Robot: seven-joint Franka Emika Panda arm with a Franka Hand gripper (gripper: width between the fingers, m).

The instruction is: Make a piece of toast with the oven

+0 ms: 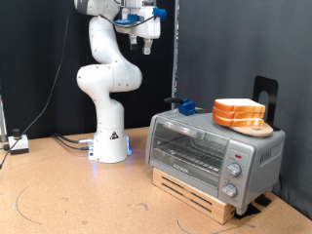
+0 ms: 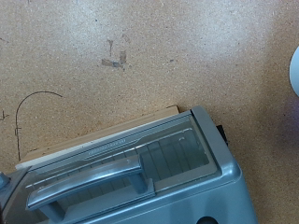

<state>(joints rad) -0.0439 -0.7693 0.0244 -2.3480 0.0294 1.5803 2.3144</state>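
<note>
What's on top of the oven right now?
On the oven: bread slices stacked on a round wooden board, plus a small blue object. The roof beneath the board is covered.

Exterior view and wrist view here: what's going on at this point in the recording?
The white arm's gripper hangs high above the wooden table, holding nothing that shows. The boxy silver-grey toaster oven sits on a wooden pallet with its glass door shut, seen from above in the wrist view. The pale, tan-crusted bread slices are stacked on a round wooden board on top of the oven. No slice has been taken.
</note>
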